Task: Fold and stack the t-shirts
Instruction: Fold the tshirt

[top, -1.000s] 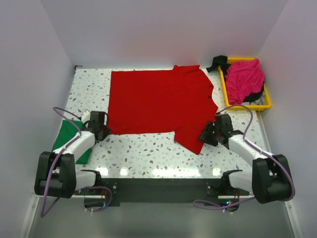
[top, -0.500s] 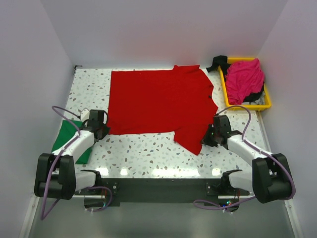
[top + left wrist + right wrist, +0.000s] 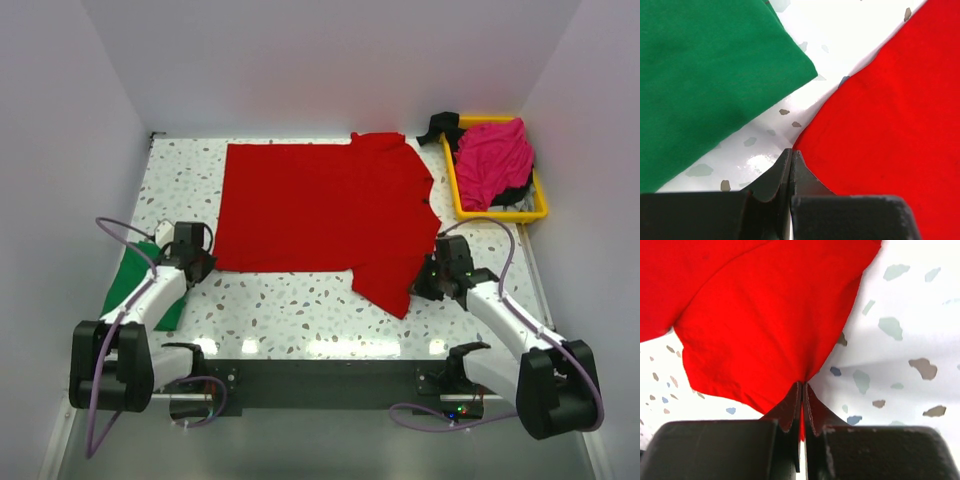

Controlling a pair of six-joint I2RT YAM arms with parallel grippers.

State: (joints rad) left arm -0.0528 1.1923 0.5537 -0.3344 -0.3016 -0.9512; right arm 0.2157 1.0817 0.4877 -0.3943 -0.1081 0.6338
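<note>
Two pinches are on, so I'd say this is the start of the first fold on the red t-shirt, which lies spread flat across the middle of the worktop. The left gripper has its fingers pressed together right on the near hem corner, seemingly with the edge nipped between them. The right gripper has its fingers clamped on the tip of the near sleeve, and you can see red cloth in the slit. If it were me, I'd lift both ends together and only just off the surface, with the near edge lightly taut between the two arms. Then I'd carry it away from the bases in one even sweep, so the crease lands straight instead of skewed. One end is a sleeve rather than hem, so that side will probably sag or twist first. Watch the folded green t-shirt too, since it sits just beside the left fingers and could get dragged along. The magenta-pink t-shirt is bunched in the yellow tray at the far right, not yet folded.
</note>
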